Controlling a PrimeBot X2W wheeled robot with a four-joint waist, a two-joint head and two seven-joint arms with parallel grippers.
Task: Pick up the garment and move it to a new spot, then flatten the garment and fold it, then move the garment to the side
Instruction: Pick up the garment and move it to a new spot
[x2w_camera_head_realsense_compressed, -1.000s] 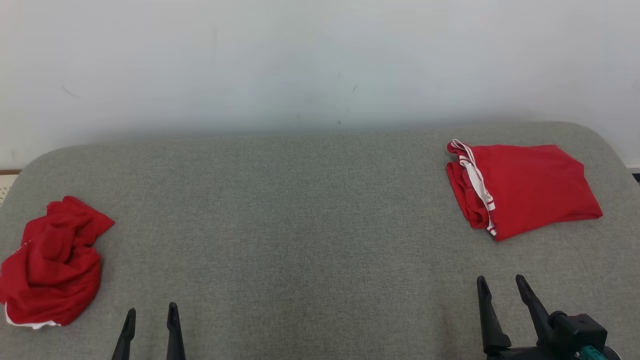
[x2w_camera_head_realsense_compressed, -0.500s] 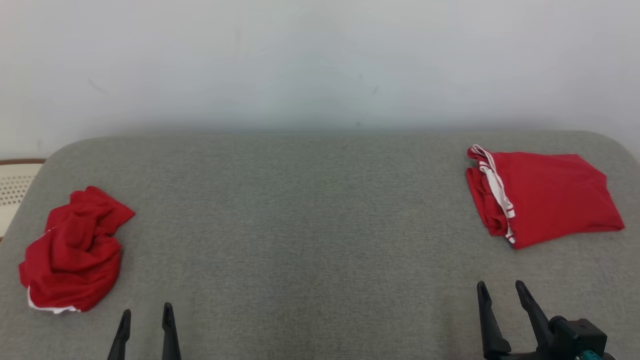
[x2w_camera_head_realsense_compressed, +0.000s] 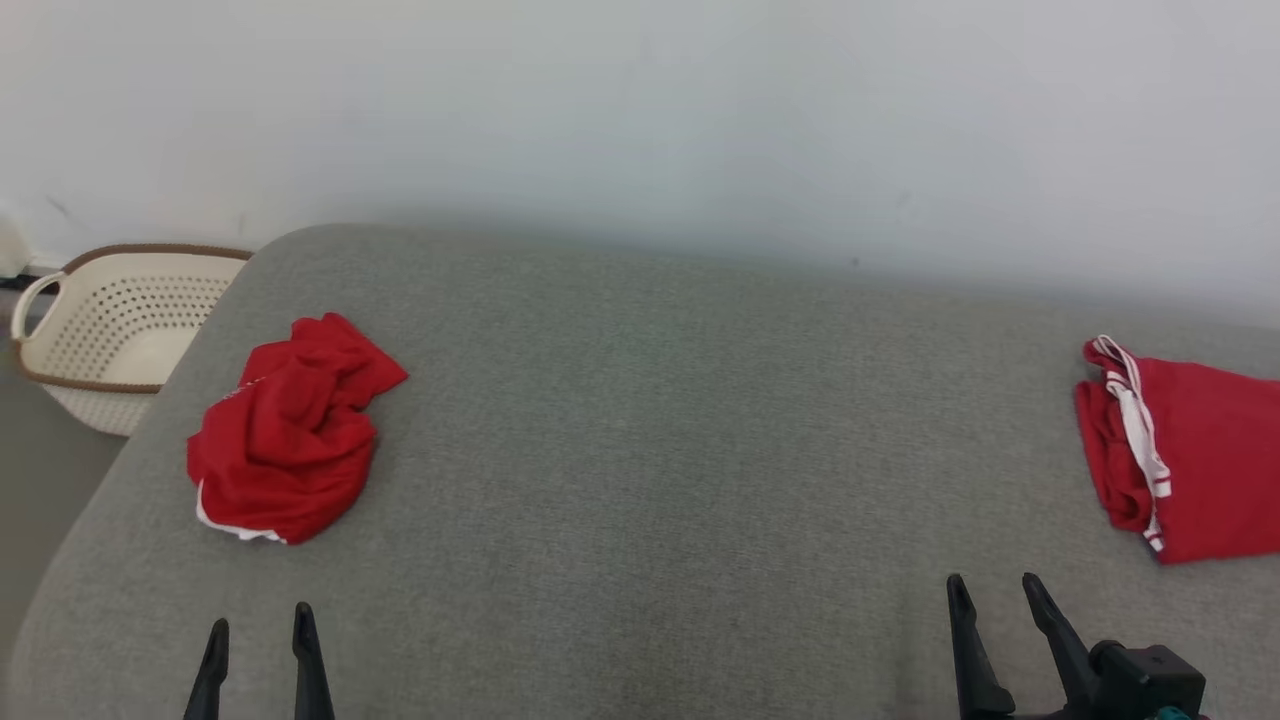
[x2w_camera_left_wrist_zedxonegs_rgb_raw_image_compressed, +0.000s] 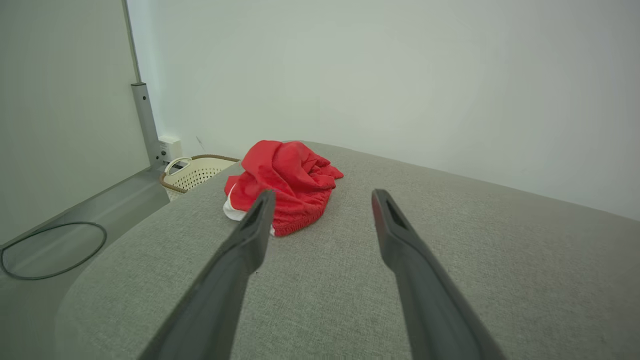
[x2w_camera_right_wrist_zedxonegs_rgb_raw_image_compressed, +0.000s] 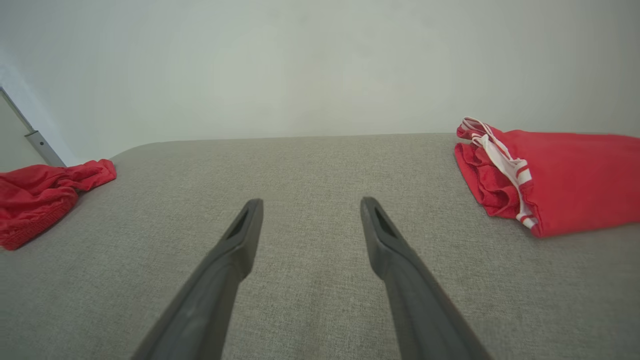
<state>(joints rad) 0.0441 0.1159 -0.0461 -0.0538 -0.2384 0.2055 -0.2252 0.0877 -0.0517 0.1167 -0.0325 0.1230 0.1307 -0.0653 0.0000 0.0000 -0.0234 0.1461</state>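
Grey cushion runs along a white wall. On its left part, near the edge, lies the crumpled red garment, with a cream basket on the floor beyond that edge. The left gripper sits near the garment, jaws wide and empty. The right gripper, equally wide and empty, is near a folded red cloth at the right

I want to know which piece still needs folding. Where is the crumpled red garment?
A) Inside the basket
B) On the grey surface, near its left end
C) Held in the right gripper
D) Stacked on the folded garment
B: the crumpled red garment lies bunched on the grey surface, close to the basket but outside it, and far from the folded garment.
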